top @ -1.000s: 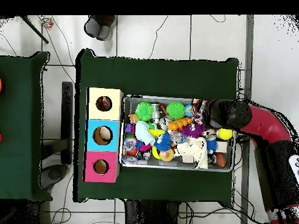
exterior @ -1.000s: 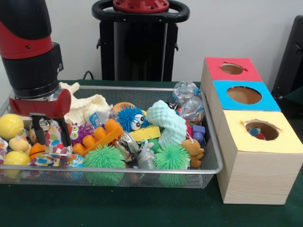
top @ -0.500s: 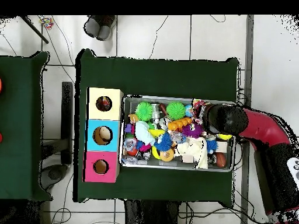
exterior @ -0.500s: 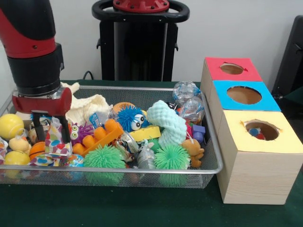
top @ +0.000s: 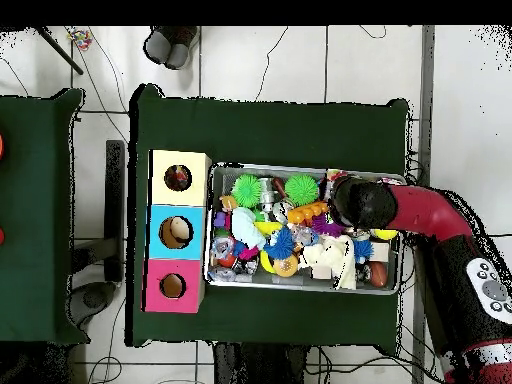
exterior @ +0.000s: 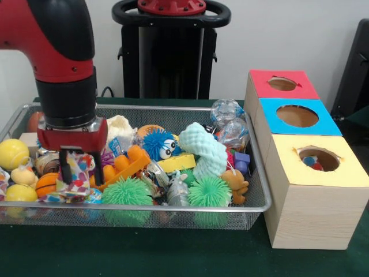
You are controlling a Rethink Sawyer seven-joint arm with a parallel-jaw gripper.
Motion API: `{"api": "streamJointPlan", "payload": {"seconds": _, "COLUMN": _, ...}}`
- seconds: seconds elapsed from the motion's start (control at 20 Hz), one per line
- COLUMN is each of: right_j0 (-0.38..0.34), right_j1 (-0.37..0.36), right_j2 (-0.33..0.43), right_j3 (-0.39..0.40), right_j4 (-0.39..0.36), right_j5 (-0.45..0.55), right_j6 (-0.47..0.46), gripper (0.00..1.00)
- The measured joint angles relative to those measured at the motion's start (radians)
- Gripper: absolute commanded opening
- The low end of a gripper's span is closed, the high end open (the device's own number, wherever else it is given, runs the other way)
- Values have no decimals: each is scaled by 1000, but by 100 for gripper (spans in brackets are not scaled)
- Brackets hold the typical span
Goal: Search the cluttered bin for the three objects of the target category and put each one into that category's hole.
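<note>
Table: I see a dark green cloth-covered table [exterior: 173, 257] carrying everything
Bin: the wire mesh bin [exterior: 173, 206] sits left in my front view, packed with toys
Boxes: three wooden boxes stand in a row touching the bin's right side; the yellow-topped box [exterior: 317, 173] is nearest the camera, then the blue-topped box [exterior: 297, 117], then the red-topped box [exterior: 282, 85], each with a round hole
Arm: my red and black arm [exterior: 60, 52] comes down over the bin's left part
Gripper: the gripper [exterior: 79, 170] has its two black fingers spread apart, straddling a colourful spotted wrapper [exterior: 72, 173]; I cannot tell whether they grip it
Sponge toy: a pale green sponge toy [exterior: 204, 150] lies mid-bin
Spiky balls: two green spiky balls [exterior: 127, 193] rest against the front rim, and a blue spiky ball with eyes [exterior: 158, 144] sits behind them
Orange toy: an orange knobbly toy [exterior: 124, 164] lies just right of the gripper
Yellow balls: yellow balls [exterior: 12, 153] sit at the far left
Bear: a small brown bear [exterior: 235, 183] stands near the bin's right wall
</note>
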Motion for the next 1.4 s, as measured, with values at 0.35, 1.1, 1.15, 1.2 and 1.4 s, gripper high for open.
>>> {"api": "streamJointPlan", "payload": {"seconds": 0.35, "right_j0": -11, "right_j1": 51, "right_j2": 0, "right_j3": 1, "right_j4": -21, "right_j5": -81, "right_j6": 0, "gripper": 100}}
{"api": "streamJointPlan", "payload": {"seconds": 1.1, "right_j0": -144, "right_j1": 56, "right_j2": 50, "right_j3": 124, "right_j4": -20, "right_j5": -156, "right_j6": 0, "gripper": 100}}
{"api": "streamJointPlan", "payload": {"seconds": 1.15, "right_j0": -143, "right_j1": 56, "right_j2": 49, "right_j3": 127, "right_j4": -20, "right_j5": -160, "right_j6": 0, "gripper": 100}}
{"api": "streamJointPlan", "payload": {"seconds": 1.2, "right_j0": -142, "right_j1": 57, "right_j2": 46, "right_j3": 133, "right_j4": -22, "right_j5": -169, "right_j6": 0, "gripper": 100}}
{"api": "streamJointPlan", "payload": {"seconds": 1.4, "right_j0": -141, "right_j1": 60, "right_j2": 42, "right_j3": 138, "right_j4": -30, "right_j5": -195, "right_j6": 0, "gripper": 100}}
